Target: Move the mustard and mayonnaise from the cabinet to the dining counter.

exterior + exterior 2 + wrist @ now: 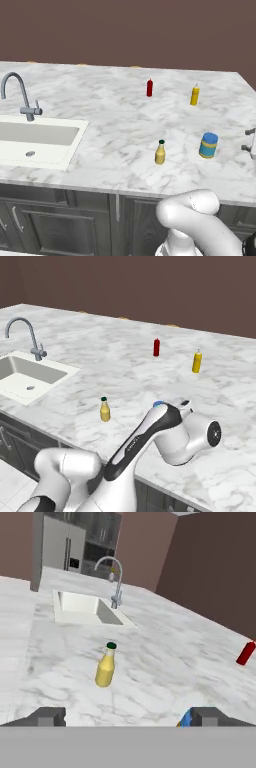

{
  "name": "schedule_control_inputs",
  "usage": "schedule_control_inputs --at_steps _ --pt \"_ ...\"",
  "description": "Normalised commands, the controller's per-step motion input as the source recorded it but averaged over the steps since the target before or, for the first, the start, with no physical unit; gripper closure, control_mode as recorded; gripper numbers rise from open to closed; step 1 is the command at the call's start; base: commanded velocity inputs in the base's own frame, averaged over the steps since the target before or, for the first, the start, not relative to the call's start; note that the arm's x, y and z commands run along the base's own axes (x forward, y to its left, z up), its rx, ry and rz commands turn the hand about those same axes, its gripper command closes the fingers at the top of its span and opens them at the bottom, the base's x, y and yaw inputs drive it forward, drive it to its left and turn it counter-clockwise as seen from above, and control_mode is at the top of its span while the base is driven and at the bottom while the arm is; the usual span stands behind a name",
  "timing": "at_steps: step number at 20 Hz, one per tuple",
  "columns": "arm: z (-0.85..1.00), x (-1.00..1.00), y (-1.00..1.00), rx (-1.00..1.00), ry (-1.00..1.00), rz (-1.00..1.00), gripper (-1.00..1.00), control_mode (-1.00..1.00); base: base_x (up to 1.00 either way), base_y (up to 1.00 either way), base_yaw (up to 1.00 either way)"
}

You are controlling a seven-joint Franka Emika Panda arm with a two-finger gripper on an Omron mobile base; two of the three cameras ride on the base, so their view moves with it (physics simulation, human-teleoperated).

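White grey-veined marble dining counter [110, 130] carries the mustard [160, 152] upright, near the front edge. Mayonnaise [208, 145] stands upright just right of it, apart. Gripper [127, 716] hovers by the mayonnaise, jaws wide apart, holding nothing. Red bottle [149, 87] and yellow squeeze bottle [194, 95] stand further back; sink [35, 140] at left.

Flat, even rendered light covers all three views, bright on the white marble bench [125, 125] with no glare. Shadows are faint: the mustard [160, 152] casts barely a smudge at its foot. The brown wall [128, 30] at 12 o'clock stays dull. Edges are soft and low-resolution, without distortion.
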Motion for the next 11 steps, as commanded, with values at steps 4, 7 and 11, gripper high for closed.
schedule_control_inputs --at_steps 4,7,11 --pt "1.00 -0.61 0.93 -0.14 0.07 0.00 -1.00 -1.00 0.00 0.00 0.00" --pt "0.81 -0.48 1.00 -0.17 0.14 -0.07 -1.00 -1.00 0.00 0.00 0.00" --pt "0.65 -0.26 1.00 -0.20 0.24 -0.13 -1.00 -1.00 0.00 0.00 0.00"
